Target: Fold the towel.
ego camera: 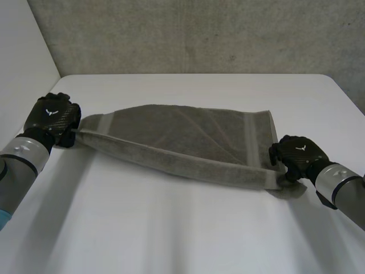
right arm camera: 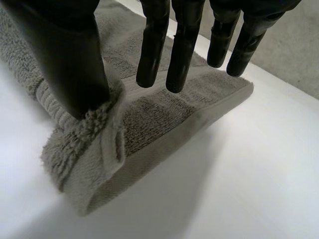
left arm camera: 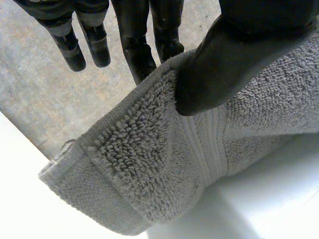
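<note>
Grey terry towel first. From the head camera it runs as a long, doubled strip across the white table, drawn out between my two hands. One narrow end is at my left hand and the other at my right hand. A woven band crosses the cloth near each end. The strip slants, with its left end farther from me than its right. My grey forearms come in from either side.

Along my left palm, the towel hangs from my left hand. My thumb is clamped onto the looped pile and one finger is behind the cloth, so the hand is grasping that end in a pinch. The other fingers are straight and free of it. The gripped corner droops in a fold over the table, with its flat hem lowest.

Along my right palm, the folded end of the towel lies on the table. My right hand is released, not clenched. Its thumb presses down on the bunched edge, where the pile puckers. Its straight fingers reach over the cloth, and I cannot tell whether their tips touch it.
</note>
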`<state>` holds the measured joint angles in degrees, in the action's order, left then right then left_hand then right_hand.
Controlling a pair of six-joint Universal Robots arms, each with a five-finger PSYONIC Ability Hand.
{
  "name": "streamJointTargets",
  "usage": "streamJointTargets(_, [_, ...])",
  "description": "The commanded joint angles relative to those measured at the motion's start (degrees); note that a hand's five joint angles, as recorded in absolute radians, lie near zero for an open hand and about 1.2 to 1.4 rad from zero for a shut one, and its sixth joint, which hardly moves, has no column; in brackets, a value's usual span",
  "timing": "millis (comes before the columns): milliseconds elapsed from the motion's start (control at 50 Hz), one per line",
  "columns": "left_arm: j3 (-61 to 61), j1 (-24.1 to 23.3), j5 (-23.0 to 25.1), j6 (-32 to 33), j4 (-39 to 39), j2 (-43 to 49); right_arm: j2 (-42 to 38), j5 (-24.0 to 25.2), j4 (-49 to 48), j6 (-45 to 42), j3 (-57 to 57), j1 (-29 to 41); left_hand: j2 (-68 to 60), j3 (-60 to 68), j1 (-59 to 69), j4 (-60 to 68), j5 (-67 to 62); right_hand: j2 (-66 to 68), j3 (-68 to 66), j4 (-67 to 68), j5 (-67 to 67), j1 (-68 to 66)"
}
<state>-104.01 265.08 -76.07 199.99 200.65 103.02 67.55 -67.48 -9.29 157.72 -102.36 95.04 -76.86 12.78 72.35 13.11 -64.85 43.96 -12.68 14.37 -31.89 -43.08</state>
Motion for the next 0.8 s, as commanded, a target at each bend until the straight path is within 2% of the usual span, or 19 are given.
streamJointTargets(20, [0.03, 0.09, 0.04, -0.66, 0.00, -0.02, -0.40, -0.72, 0.15, 1.97, 0.49, 0.14, -3.14, -2.78, 7.65, -3.11, -5.15, -2.76, 2.68, -4.37, 0.69, 1.88])
streamJointTargets(140, [0.29, 1.31, 0.04, -0.66, 0.00, -0.02, -1.46, -0.81, 0.41, 1.71, 0.85, 0.14, -3.14, -2.78, 7.65, -3.11, -5.15, -0.57, 2.68, -4.37, -1.50, -0.31])
streamJointTargets(220, [0.29, 1.58, 0.04, -0.66, 0.09, 0.07, -1.72, -0.90, 1.72, 1.62, 0.50, 0.14, -3.14, -2.78, 7.65, -3.11, -5.15, 5.97, 2.68, -4.37, -8.04, -6.85])
streamJointTargets(340, [0.29, 1.58, 0.04, -0.66, 0.00, 0.51, -1.55, -0.81, 7.60, 1.45, 0.49, 0.23, -3.14, -2.78, 7.65, -3.11, -5.15, 5.99, 2.68, -4.37, -8.06, -6.87])
streamJointTargets(520, [0.47, 1.67, 0.04, -0.66, 0.00, 1.39, -0.58, -0.55, 9.46, 1.18, 0.14, -0.03, -3.14, -2.78, 7.65, -3.11, -5.15, 8.34, 2.68, -4.37, -10.41, -9.22])
streamJointTargets(560, [0.56, 1.67, 0.04, -0.66, 0.00, 1.56, -0.23, -0.55, 9.46, 1.10, 0.14, -0.12, -3.14, -2.78, 7.65, -3.11, -5.15, 12.38, 2.68, -4.37, -14.45, -13.26])
streamJointTargets(600, [0.56, 1.76, 0.04, -0.66, 0.09, 1.65, 0.56, -0.37, 9.46, 0.40, 0.05, -0.56, -3.14, -2.78, 7.65, -3.11, -5.15, 22.10, 2.68, -4.37, -24.16, -22.97])
streamJointTargets(620, [0.65, 1.76, 0.04, -0.66, 0.09, 1.65, 0.56, -0.37, 9.46, 0.39, 0.05, -0.56, -3.14, -2.78, 7.65, -3.11, -5.15, 22.14, 2.68, -4.37, -24.20, -23.02])
streamJointTargets(660, [0.65, 1.93, 0.04, -0.66, 0.09, 1.65, 1.35, -0.11, 9.55, -1.79, 0.40, -1.43, -3.14, -2.78, 7.65, -3.11, -5.15, 35.98, 2.68, -4.37, -38.05, -36.86])
streamJointTargets(800, [0.56, 2.28, 0.04, -0.66, 0.00, 1.57, 5.91, 0.24, 11.21, -8.82, 1.89, -6.52, -3.14, -2.78, 7.65, -3.11, -5.15, 36.04, 2.68, -4.37, -38.11, -36.92])
